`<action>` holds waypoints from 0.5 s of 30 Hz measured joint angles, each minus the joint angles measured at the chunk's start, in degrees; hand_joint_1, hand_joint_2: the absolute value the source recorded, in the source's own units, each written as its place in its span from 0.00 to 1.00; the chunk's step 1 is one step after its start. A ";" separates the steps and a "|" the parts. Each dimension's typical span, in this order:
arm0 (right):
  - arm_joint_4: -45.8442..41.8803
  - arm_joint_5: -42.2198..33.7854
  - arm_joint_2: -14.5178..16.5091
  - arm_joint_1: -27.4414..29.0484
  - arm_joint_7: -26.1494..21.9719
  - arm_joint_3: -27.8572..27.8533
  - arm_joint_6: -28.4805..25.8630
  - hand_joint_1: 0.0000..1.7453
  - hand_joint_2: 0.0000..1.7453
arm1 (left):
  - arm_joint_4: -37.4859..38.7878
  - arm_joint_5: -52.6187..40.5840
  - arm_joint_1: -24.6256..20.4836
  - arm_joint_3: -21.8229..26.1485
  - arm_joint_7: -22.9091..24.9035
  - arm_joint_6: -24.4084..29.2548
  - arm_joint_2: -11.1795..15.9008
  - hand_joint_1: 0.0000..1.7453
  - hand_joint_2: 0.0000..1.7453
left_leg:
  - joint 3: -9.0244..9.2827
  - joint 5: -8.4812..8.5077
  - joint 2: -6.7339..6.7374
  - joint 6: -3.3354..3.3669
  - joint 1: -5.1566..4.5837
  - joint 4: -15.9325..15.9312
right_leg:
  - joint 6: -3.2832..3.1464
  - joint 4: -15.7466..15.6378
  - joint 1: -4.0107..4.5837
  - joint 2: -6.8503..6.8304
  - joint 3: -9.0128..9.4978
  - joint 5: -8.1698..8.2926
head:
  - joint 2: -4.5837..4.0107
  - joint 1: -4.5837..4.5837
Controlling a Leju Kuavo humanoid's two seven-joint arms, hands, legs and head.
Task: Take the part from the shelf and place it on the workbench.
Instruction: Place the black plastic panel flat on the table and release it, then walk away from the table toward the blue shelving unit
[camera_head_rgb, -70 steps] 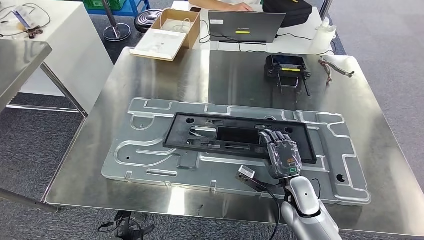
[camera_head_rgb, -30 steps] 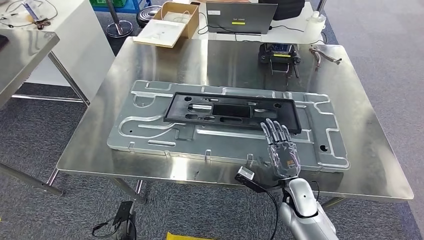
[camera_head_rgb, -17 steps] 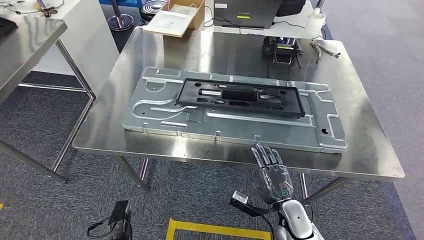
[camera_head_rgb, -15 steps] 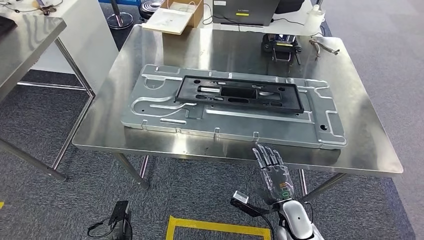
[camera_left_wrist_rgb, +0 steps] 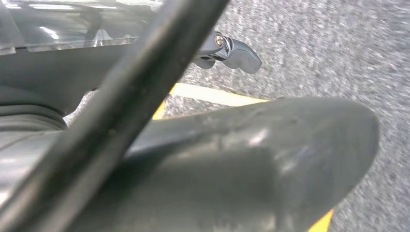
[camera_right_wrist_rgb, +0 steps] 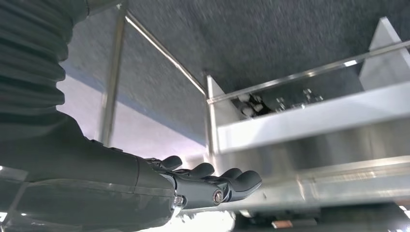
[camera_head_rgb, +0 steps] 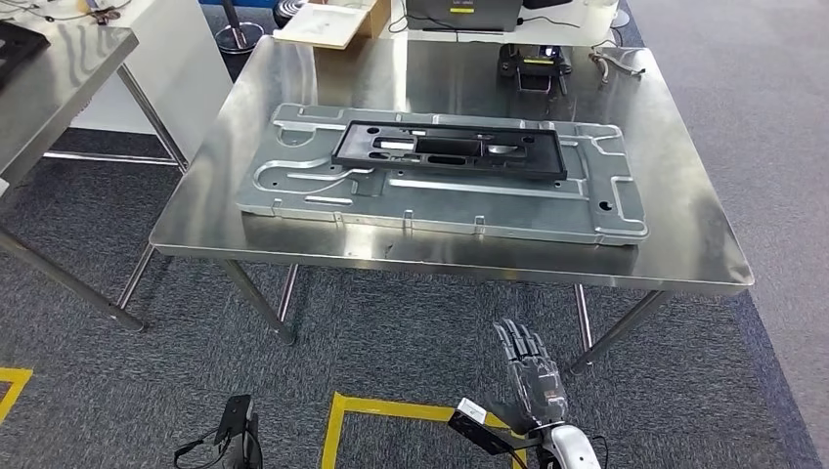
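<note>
Since the earlier frames the view has drawn back from the bench, and the right hand [camera_head_rgb: 531,379], then over the black rectangular plastic frame part [camera_head_rgb: 450,149], now hangs below the bench edge, fingers straight and slightly spread, holding nothing. The part lies flat on the large grey stamped metal panel [camera_head_rgb: 606,210] on the stainless steel bench [camera_head_rgb: 694,234] — seemingly placed already. The left hand's state I cannot tell. Grey carpet with yellow floor tape [camera_head_rgb: 371,405] lies below.

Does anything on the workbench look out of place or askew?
Nothing stands out. The black frame part lies flat on the grey metal panel, roughly parallel to its long edges. The panel sits wholly on the workbench. The right hand holds nothing.
</note>
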 joint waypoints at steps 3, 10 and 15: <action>2.03 -1.91 0.33 0.14 -0.79 -0.17 -0.54 0.00 0.00 | -0.09 0.78 -0.14 -0.53 -0.41 0.26 0.01 0.00 0.00 | 7.52 -1.95 -0.10 0.92 -0.38 -10.89 | 0.96 0.78 0.17 -0.05 -1.59 1.43 | 0.00 0.00; 11.34 -12.33 1.35 0.68 -8.06 -2.51 -0.39 0.00 0.00 | -0.17 3.55 0.53 -1.39 -1.15 0.83 0.05 0.00 0.00 | 5.00 1.21 0.58 3.84 -0.34 -12.68 | 2.91 10.31 -0.23 0.33 -4.74 -7.65 | 0.00 0.02; 22.90 -23.66 2.16 -0.85 -15.33 -7.47 5.20 0.00 0.00 | -0.23 6.05 1.31 -2.22 -2.32 1.06 0.11 0.00 0.00 | 0.43 4.20 0.64 3.43 -0.45 -12.00 | 2.99 12.20 -0.27 0.34 0.07 -5.50 | 0.00 0.02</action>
